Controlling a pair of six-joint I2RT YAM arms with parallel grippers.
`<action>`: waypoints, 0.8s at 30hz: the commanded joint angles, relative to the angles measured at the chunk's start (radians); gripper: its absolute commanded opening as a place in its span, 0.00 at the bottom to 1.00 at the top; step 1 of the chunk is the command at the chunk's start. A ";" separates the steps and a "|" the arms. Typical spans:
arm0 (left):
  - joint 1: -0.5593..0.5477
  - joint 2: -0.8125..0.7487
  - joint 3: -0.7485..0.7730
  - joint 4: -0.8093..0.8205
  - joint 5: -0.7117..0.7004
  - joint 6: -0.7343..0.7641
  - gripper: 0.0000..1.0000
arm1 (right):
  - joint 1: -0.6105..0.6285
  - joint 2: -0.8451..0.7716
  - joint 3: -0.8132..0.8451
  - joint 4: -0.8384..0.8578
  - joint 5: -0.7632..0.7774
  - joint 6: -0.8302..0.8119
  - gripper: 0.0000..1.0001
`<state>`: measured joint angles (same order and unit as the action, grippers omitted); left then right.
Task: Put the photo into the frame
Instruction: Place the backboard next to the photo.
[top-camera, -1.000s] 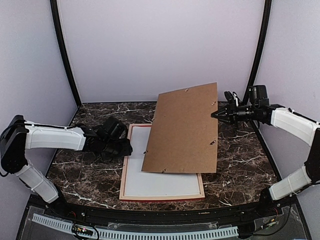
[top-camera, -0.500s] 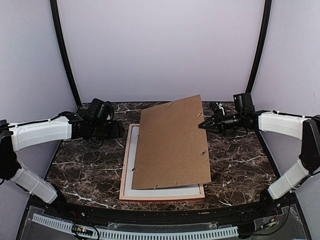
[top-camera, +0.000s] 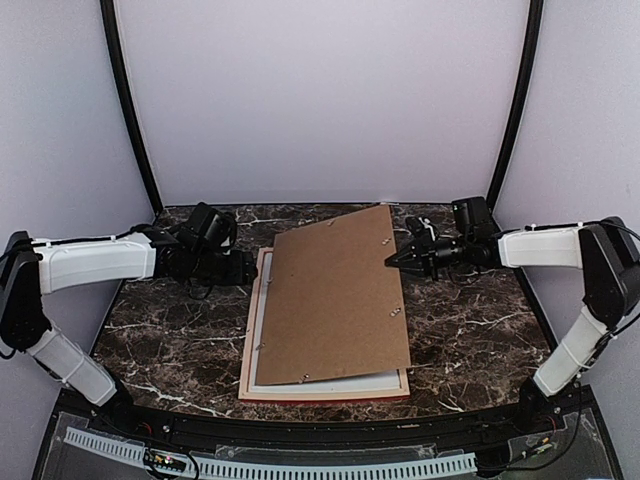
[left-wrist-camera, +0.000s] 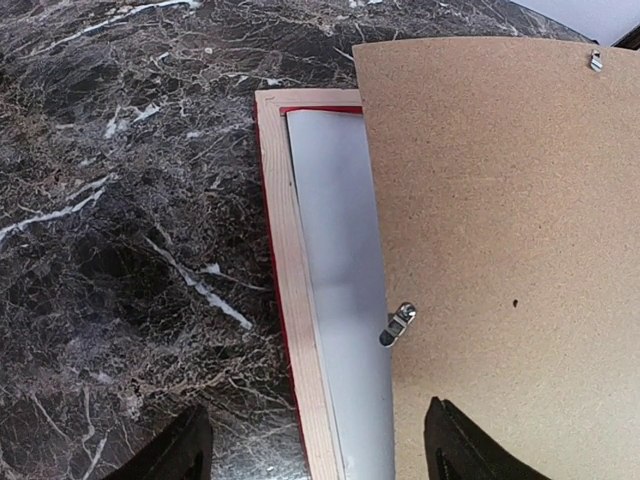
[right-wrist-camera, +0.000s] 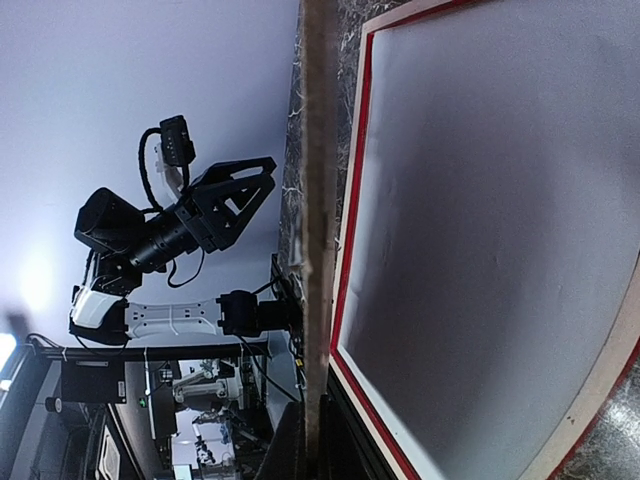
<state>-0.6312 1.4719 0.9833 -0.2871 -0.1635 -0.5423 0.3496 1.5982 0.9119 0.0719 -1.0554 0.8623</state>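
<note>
The frame (top-camera: 246, 345) lies face down on the table, pale wood rails up. The photo (top-camera: 330, 385) lies inside it with its white back up; the print side is hidden. In the left wrist view the rail (left-wrist-camera: 290, 280) and white back (left-wrist-camera: 340, 250) show. My right gripper (top-camera: 392, 260) is shut on the right edge of the brown backing board (top-camera: 335, 300) and holds it tilted over the frame. The board is edge-on in the right wrist view (right-wrist-camera: 318, 200), above the white back (right-wrist-camera: 480, 250). My left gripper (top-camera: 250, 268) is open and empty by the frame's far left corner.
The dark marble table (top-camera: 170, 340) lies between pale booth walls with black corner poles (top-camera: 125, 100). Small metal clips (left-wrist-camera: 398, 324) sit on the board's upper face. The table's black front rail (top-camera: 320, 430) runs along the near edge.
My right gripper has carried the board left and lowered it over the frame. My left arm lifted off the frame's left rail and swung to its far left corner.
</note>
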 joint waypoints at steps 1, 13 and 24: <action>0.002 0.013 0.048 -0.021 0.017 0.026 0.76 | 0.014 0.025 0.004 0.118 -0.063 0.025 0.00; 0.002 0.032 0.074 -0.055 0.012 0.048 0.89 | 0.028 0.085 -0.005 0.184 -0.074 0.060 0.00; 0.003 0.041 0.083 -0.070 0.009 0.051 0.90 | 0.032 0.115 -0.009 0.204 -0.091 0.066 0.00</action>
<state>-0.6312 1.5127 1.0451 -0.3283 -0.1532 -0.5034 0.3733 1.7058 0.8989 0.1883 -1.0767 0.9188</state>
